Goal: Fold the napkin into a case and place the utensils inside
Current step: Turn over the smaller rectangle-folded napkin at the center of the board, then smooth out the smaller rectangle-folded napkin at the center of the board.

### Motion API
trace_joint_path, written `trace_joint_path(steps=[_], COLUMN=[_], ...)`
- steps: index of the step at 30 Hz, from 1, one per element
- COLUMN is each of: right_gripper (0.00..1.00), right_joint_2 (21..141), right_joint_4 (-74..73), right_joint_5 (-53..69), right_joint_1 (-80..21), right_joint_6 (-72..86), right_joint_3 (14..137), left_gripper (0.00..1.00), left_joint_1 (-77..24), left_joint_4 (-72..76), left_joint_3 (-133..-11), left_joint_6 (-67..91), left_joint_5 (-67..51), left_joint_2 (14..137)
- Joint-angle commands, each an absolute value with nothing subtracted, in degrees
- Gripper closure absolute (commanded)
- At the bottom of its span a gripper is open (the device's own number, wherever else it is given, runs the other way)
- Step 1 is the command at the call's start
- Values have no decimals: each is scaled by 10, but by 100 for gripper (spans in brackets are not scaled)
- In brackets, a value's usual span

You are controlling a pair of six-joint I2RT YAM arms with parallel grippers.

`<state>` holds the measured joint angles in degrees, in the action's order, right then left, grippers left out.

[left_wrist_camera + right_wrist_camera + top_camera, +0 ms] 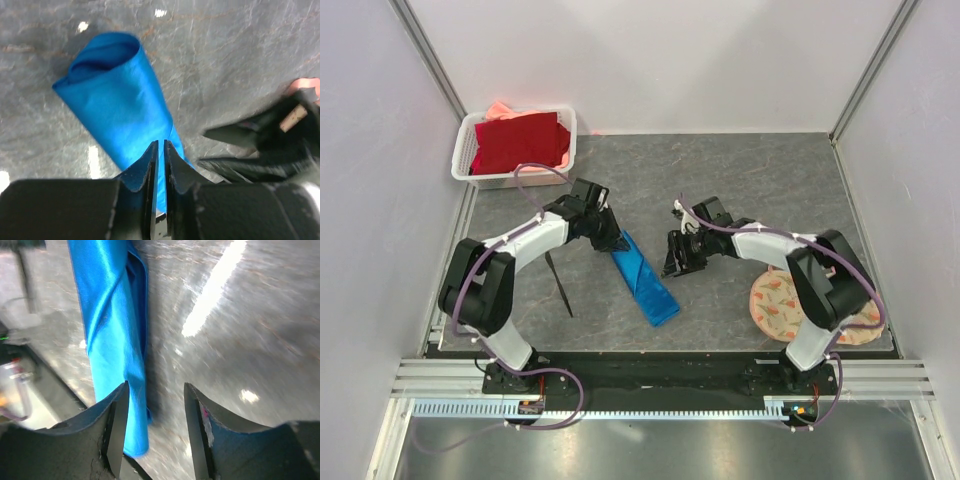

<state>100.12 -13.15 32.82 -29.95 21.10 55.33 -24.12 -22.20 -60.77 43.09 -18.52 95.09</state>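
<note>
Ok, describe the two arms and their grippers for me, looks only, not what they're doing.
The left arm and right arm match: white shells on the links, bulky black joints and black bases. A purple cable loops along each. The left gripper and right gripper are all black, each with two flat fingers that taper to a curved tip.

1. You have the napkin (642,278) at mid-table: a bright blue, slightly shiny cloth folded into a long, narrow, layered strip. It lies flat and runs diagonally from far left to near right.
2. Note its far-left end: the layers stand apart there in a rounded open mouth.
3. You will find a thin, black, stick-like utensil (560,285) flat on the table. It lies left of the napkin, apart from it and outside the fold. Its type cannot be told.
</note>
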Motion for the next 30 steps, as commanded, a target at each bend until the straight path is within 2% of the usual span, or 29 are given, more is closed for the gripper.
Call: trace_joint_path(steps=[1,7,9,11,12,13,17,19,20,22,25,26,30], right_gripper=[44,49,54,58,65,67,69,69,69,67,58,51,37], right_joint_2=[921,862,853,854,859,861,879,890,892,885,857,852,831], right_joint_4=[-237,-235,-199,-163,-158,-152,-134,-134,-135,-147,-167,-190,-215], right_joint_5=[199,138,142,163,166,164,136,135,129,117,76,63,44], right_joint_1=[-340,-438,-456,-460,-460,-459,-460,-460,-460,-460,-459,-458,-458], right_joint_6=[155,205,225,236,239,239,224,217,216,212,206,201,185], right_joint_3=[573,536,518,484,476,459,439,446,450,466,485,495,544], left_gripper=[85,85,85,85,85,85,84,79,72,65,54,46,40], left_joint_1=[-242,-241,-241,-241,-241,-241,-241,-241,-241,-241,-238,-227,-170], left_joint_4=[-210,-224,-232,-232,-232,-233,-234,-237,-243,-263,-322,-368,-475], left_joint_3=[-656,-687,-697,-703,-705,-709,-721,-723,-722,-718,-694,-687,-635], left_joint_6=[443,435,431,430,428,427,420,415,413,405,388,382,359], left_joint_5=[-194,-171,-163,-153,-152,-149,-146,-155,-159,-163,-119,-108,-61], left_joint_2=[985,1041,1067,1086,1090,1092,1085,1053,1036,980,884,866,790])
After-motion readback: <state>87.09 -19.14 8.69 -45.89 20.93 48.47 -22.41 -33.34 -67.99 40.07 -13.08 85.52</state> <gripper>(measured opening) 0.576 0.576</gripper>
